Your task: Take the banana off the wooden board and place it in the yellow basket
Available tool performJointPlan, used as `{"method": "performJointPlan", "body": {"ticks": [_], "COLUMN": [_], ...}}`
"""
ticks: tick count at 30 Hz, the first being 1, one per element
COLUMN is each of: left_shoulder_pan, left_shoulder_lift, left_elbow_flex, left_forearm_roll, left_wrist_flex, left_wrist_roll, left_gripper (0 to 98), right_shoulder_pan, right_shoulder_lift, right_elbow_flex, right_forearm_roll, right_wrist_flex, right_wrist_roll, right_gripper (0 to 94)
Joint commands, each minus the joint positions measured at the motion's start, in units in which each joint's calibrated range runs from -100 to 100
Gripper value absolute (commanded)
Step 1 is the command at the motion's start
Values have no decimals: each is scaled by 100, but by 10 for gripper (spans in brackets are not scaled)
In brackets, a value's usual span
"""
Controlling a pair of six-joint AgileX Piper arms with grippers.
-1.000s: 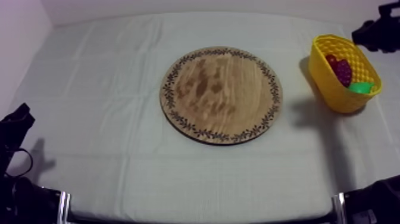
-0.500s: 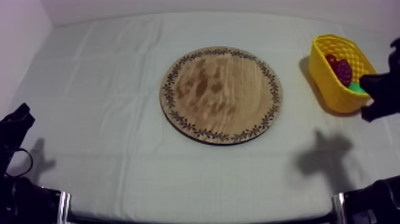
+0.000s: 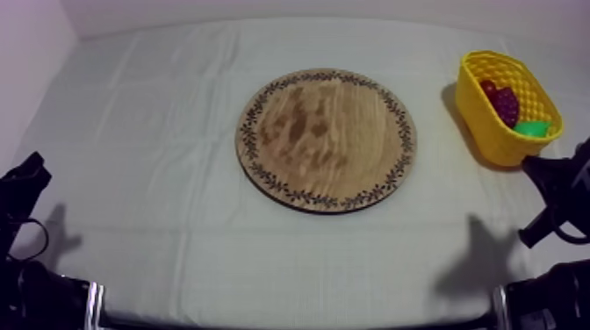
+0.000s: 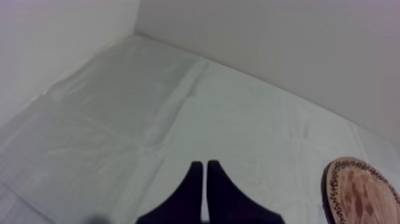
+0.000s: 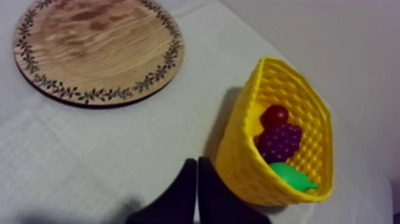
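Right arm [image 3: 557, 189] comes in low at the right edge of the table [image 3: 158, 132], angled down over the cloth on the near side of the yellow basket [image 5: 238, 155]. In its wrist cam the right tool [image 5: 197, 173] has both black fingers pressed together into a thin wedge with nothing between them. The tips are over bare cloth, just beside the basket's near wall, and as far as I can see they aren't touching it.

Basket contents, going outward from the tool:
- a green pear [image 5: 290, 176] is closest
- a bunch of grapes [image 5: 280, 142] sits in the middle, up against the pear
- a small red fruit [image 5: 274, 115] is at the far end, touching the grapes

I honestly can't tell whether the banana is tucked under that pile.

The wooden board [image 3: 326, 139] lies flat mid-table, well ahead of the right tool and off to the opposite side from the basket. There's a clear strip of cloth between the two. Its top is grainy wood with dark blotches inside the leafy rim.

Left arm [image 3: 22, 189] sits low at the table's left edge. The left tool [image 4: 202, 179] is closed up the same way, fingers side by side in a narrow wedge and gripping nothing. It points out over wrinkled cloth toward the far wall. The board's edge is ahead and off to one side, well apart from the tips.
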Motion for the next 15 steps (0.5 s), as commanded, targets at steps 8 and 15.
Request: {"method": "performJointPlan", "body": {"ticks": [8,15], "left_shoulder_pan": [1,1], "left_shoulder_lift": [0,0], "left_elbow_flex": [-1,-1], "left_forearm_roll": [-2,-2], "left_wrist_flex": [-1,-1], "left_wrist_roll": [0,0], "left_gripper": [1,1], "right_shoulder_pan": [-396,-517], "right_shoulder_lift": [-618,-651], "right_elbow_flex": [566,794], "right_forearm_roll": [1264,1550], "right_wrist_flex": [-749,-1194], "right_wrist_roll": [-2692,-2263], "right_gripper": [5,6]}}
